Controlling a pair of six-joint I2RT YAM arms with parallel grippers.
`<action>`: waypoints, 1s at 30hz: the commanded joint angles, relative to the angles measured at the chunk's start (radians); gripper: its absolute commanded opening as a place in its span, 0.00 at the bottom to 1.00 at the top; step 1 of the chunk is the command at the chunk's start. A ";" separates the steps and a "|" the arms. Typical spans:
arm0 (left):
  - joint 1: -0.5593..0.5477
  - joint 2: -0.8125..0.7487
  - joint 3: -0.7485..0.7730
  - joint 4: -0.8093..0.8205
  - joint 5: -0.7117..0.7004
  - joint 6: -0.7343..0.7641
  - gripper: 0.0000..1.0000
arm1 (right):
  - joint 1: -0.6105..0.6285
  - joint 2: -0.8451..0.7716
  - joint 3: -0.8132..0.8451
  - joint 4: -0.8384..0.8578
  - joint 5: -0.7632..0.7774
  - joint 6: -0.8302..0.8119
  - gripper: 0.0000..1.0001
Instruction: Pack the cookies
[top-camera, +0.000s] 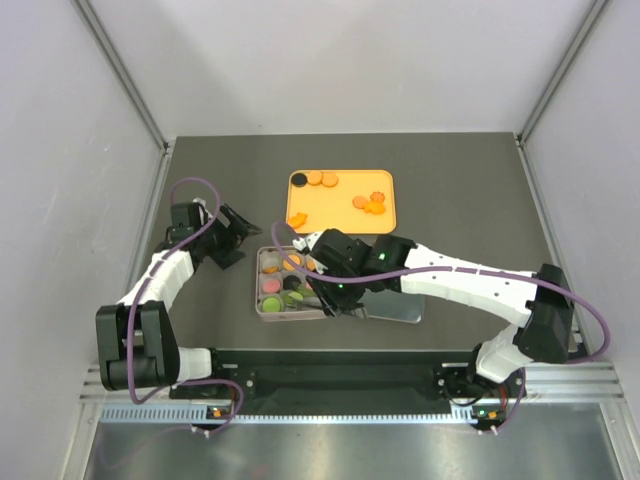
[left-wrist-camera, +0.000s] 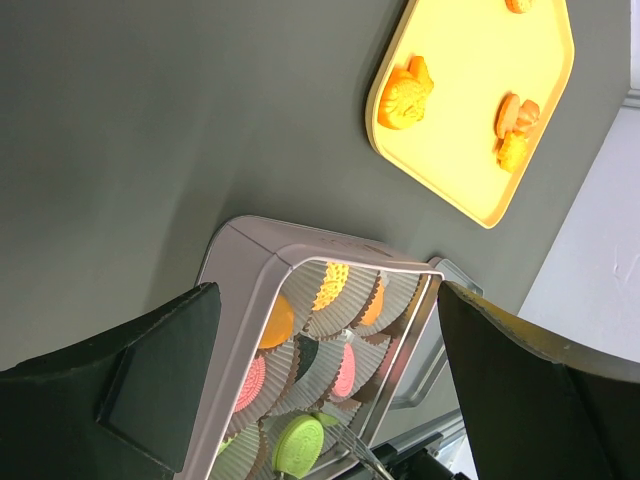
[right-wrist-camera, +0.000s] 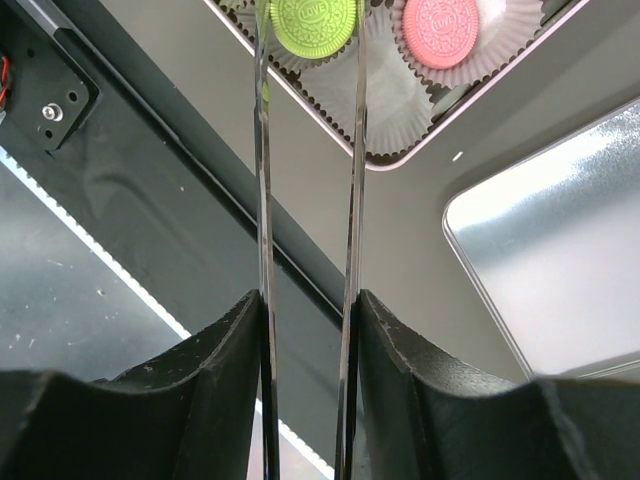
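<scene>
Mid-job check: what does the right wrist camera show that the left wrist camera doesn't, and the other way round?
Only right wrist: the right claw shut on thin metal tongs, and the broad face of the shiny lid beside the tin.
Only left wrist: the orange tray with loose orange cookies, and the left claw wide open, holding nothing.
Both: the square tin, the green cookie at the tong tips, and pink cookies in paper cups.
</scene>
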 joint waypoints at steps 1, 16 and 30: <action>0.008 0.000 -0.005 0.047 0.009 0.006 0.94 | 0.017 0.001 0.008 0.042 0.007 0.004 0.40; 0.008 0.000 -0.007 0.048 0.011 0.007 0.94 | 0.017 0.001 0.022 0.045 0.007 0.007 0.46; 0.008 0.002 0.000 0.045 0.015 0.006 0.94 | -0.240 -0.024 0.296 -0.044 0.163 -0.104 0.46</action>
